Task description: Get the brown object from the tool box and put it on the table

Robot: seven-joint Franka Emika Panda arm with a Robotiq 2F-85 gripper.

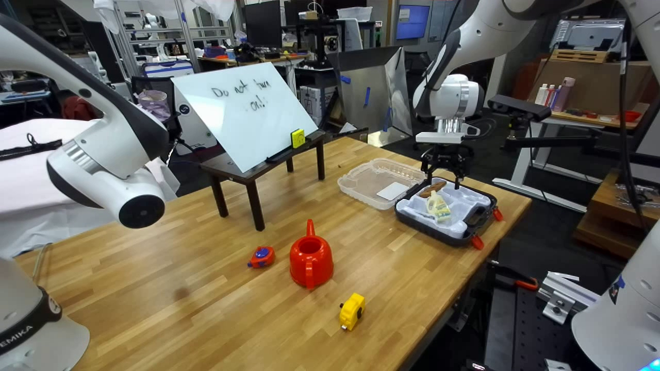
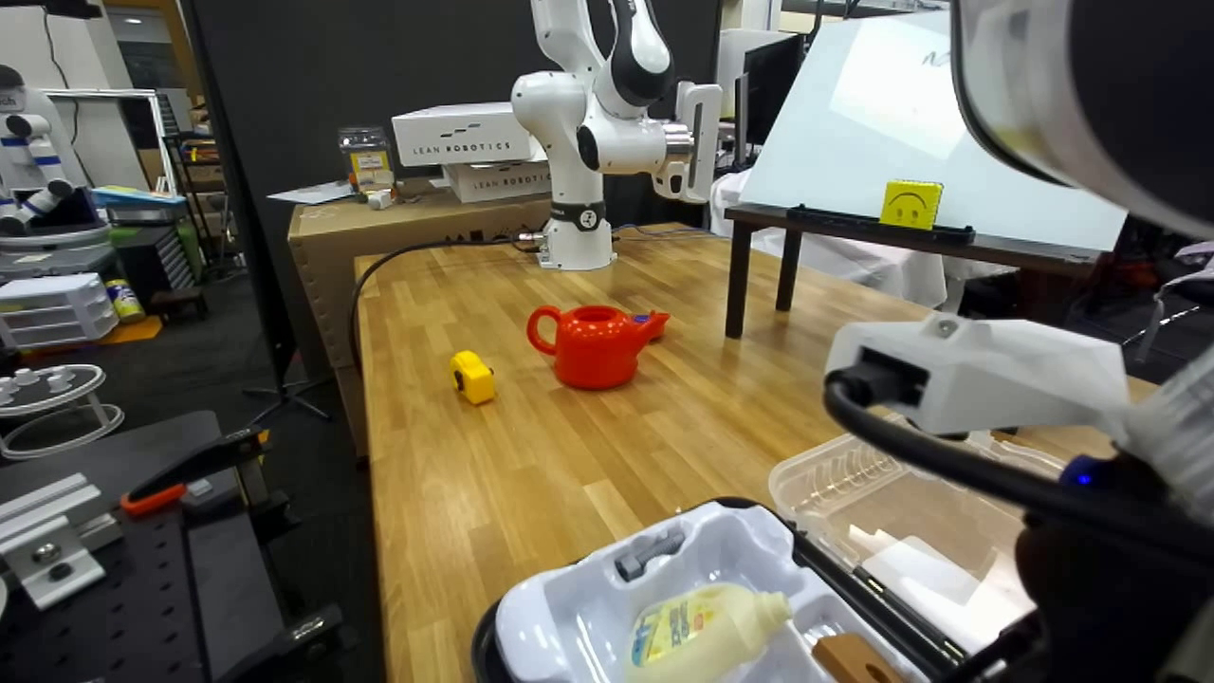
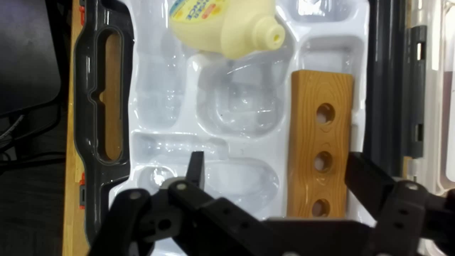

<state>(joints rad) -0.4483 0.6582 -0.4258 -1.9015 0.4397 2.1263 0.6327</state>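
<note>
Well, hand [image 3: 275, 170]: released, my fingers parted wide above the box [image 3: 384, 89].
Brown block [image 3: 320, 138]: in the box, holes showing, between my fingers in the wrist view.
Bottle [image 3: 206, 32]: lying in the box, near the block.
Desk [image 1: 221, 319]: carries the box, with a teapot [image 2: 597, 356] and tape measure [image 1: 352, 312] well apart from it.

Brown wood-grained block [image 3: 321, 138], black toolbox [image 3: 386, 106]

The white board [image 1: 250, 113] by a long edge of the tabletop [image 1: 216, 288] reads "Do not turn on!", the arm base [image 1: 38, 332] near a short edge "EMIKA", two boxes [image 2: 460, 142] beyond it "LEAN ROBOTICS", with the bottle label [image 3: 199, 10] only partly legible.
</note>
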